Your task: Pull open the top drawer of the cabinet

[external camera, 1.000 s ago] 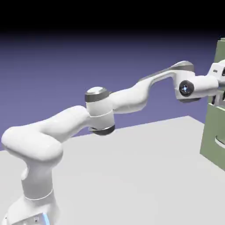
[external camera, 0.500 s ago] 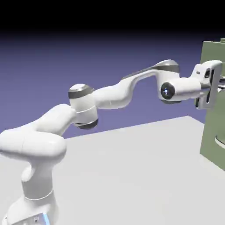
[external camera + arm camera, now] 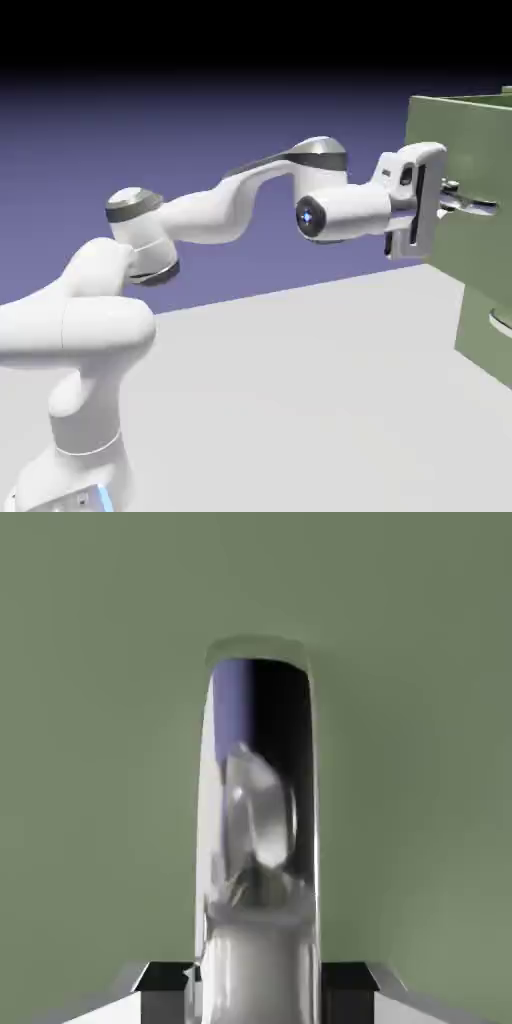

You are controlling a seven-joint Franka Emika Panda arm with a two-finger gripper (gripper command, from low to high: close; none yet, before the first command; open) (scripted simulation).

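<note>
The top drawer (image 3: 440, 130) is an olive-green box that juts out from the cabinet (image 3: 482, 340) toward the exterior view's left. My gripper (image 3: 452, 198) is shut on its pale metallic bar handle (image 3: 476, 206), with the white hand level in front of the drawer's flat front. In the hand view the shiny handle (image 3: 258, 802) runs up from between my grey fingertips (image 3: 162, 980), and my gripper (image 3: 258, 984) is closed around its near end. The green drawer front (image 3: 90, 712) fills the whole background of that view.
Below the pulled-out drawer is a lower green drawer front with a curved pale handle (image 3: 499, 322). The grey table (image 3: 300, 400) stretches between my base and the cabinet. My arm's elbow (image 3: 318, 155) stands high to the left of the drawer.
My hand has drawn back toward the exterior view's left, still shut on the handle. The top drawer has slid out of the cabinet with it, and the arm has folded in.
</note>
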